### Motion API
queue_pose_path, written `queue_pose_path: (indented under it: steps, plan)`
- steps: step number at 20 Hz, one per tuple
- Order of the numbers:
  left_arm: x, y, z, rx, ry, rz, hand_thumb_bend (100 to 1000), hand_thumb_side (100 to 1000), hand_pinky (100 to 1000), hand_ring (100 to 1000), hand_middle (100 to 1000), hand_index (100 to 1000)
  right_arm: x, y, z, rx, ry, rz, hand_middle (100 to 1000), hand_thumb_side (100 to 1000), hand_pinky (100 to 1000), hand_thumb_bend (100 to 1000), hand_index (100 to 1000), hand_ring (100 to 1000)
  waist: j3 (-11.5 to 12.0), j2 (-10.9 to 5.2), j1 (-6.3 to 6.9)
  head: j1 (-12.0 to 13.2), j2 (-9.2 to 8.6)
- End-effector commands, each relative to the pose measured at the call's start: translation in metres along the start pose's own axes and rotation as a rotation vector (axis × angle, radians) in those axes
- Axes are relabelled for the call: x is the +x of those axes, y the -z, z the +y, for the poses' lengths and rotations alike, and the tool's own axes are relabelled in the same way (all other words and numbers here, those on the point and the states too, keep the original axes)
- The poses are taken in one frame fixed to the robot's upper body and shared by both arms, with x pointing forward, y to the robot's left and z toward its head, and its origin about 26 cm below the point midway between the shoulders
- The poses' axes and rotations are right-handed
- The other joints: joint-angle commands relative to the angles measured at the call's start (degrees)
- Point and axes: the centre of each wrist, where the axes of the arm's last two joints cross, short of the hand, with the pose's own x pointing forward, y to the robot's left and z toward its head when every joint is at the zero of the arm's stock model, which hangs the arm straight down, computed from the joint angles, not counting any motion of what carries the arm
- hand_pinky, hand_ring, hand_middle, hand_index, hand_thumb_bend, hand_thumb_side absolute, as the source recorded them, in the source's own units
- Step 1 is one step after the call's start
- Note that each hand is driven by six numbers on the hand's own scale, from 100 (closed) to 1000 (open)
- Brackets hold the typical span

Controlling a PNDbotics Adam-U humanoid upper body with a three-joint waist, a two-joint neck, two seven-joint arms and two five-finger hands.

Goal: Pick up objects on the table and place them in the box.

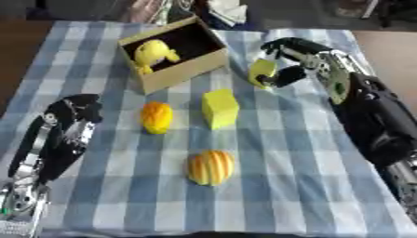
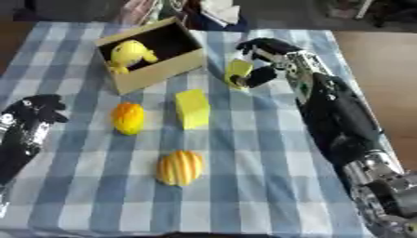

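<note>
Right hand (image 1: 297, 58) fingers curled round yellow piece (image 1: 261, 70), just right of box (image 1: 175, 65). Left hand (image 1: 69, 116) idle, fingers relaxed, well left of box. Piece could slip out, or bump box wall and drop outside.

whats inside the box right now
One yellow toy lies at the left end of the box; the rest of the visible dark interior looks bare. The near wall hides the floor just behind it.

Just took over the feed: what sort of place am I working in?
Likely an indoor test setup: a table with a blue checked cloth, a cardboard box, yellow toy items like the block, clutter behind.
</note>
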Motion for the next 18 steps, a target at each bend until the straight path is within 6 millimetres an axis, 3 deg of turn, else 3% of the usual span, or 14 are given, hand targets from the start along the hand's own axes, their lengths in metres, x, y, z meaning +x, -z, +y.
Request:
queue_pose_path:
  steps: [1,6,10,15,18]
  plan:
    - [0.005,0.002,0.003,0.002,0.01,-0.02,197,703,731,600,633,778,-0.003,-0.001,-0.01,-0.029,-0.015,0.025,802,467,808,325,933,767,0.08,-1.19,0.68,-0.17,0.27]
    - [0.006,0.003,0.002,0.002,0.009,-0.022,196,703,730,600,633,778,-0.003,0.0,-0.004,-0.038,-0.009,0.046,758,428,797,290,902,743,0.24,-1.14,0.74,-0.25,0.27]
    - [0.006,0.003,0.003,0.002,0.008,-0.022,194,704,730,599,632,778,-0.002,0.0,-0.001,-0.065,-0.008,0.054,669,372,776,242,829,696,0.36,-1.11,0.81,-0.31,0.27]
    - [0.006,0.003,0.003,0.004,0.007,-0.023,194,704,729,599,632,778,-0.001,0.0,-0.002,-0.141,-0.011,0.053,482,256,736,164,614,592,0.38,-1.09,0.84,-0.32,0.27]
    - [0.006,0.003,0.003,0.004,0.007,-0.023,193,704,729,599,632,778,0.0,-0.001,-0.007,-0.219,-0.006,0.044,411,202,719,124,538,551,0.34,-1.1,0.84,-0.29,0.27]
